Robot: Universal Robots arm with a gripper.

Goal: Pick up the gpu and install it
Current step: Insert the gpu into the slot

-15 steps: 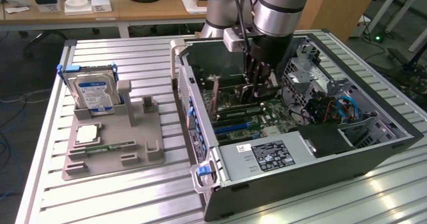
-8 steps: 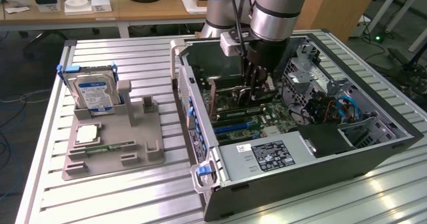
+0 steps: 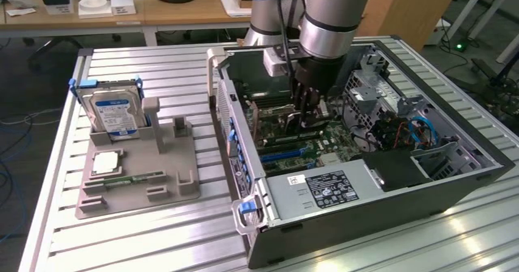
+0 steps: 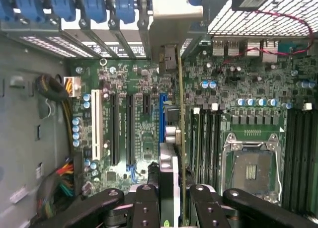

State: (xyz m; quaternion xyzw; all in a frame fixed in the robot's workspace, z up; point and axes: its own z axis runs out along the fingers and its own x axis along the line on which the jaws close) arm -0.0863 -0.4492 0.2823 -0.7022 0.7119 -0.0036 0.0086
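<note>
The gpu [image 4: 181,138] is clamped edge-on between the jaws of the gripper [image 4: 173,200], down inside the open case [image 3: 243,138], its long axis lined up parallel with, and just beside, the blue slot [image 4: 162,114].

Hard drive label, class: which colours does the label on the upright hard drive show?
Blue and white; the hard drive label shows best in the exterior view.

No print can be made out, neither on the hard drive's blue-white label [image 3: 113,115] nor on the power supply's sticker [image 3: 324,187].
</note>
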